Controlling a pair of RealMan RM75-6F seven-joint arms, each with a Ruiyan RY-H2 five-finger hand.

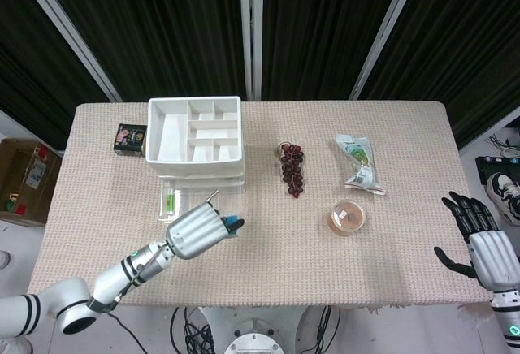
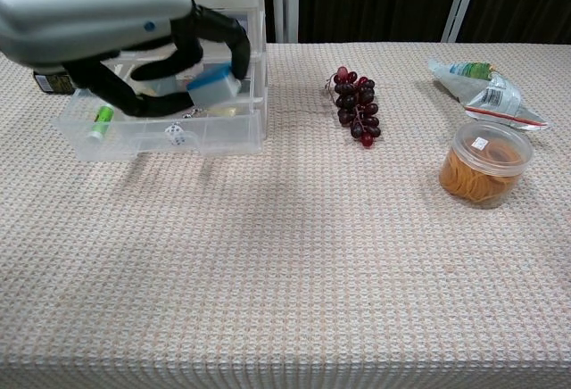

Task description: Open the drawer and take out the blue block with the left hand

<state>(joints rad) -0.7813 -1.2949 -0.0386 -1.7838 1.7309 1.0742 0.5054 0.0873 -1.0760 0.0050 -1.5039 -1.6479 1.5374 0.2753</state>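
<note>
My left hand (image 1: pixel 197 233) (image 2: pixel 116 28) grips the blue block (image 2: pixel 212 84) (image 1: pixel 233 225) between its dark fingertips, raised above the table in front of the drawer unit. The white drawer unit (image 1: pixel 195 131) stands at the back left; its clear bottom drawer (image 2: pixel 161 135) (image 1: pixel 199 197) is pulled out and holds a green tube (image 2: pixel 100 123), a die and other small items. My right hand (image 1: pixel 481 239) hangs beyond the table's right edge with its fingers spread and nothing in it.
A bunch of dark grapes (image 1: pixel 292 167) (image 2: pixel 356 106) lies mid-table. A round tub of rubber bands (image 2: pixel 485 164) (image 1: pixel 347 217) and a plastic snack bag (image 1: pixel 358 163) (image 2: pixel 479 84) are on the right. A small black box (image 1: pixel 129 138) sits left of the drawers.
</note>
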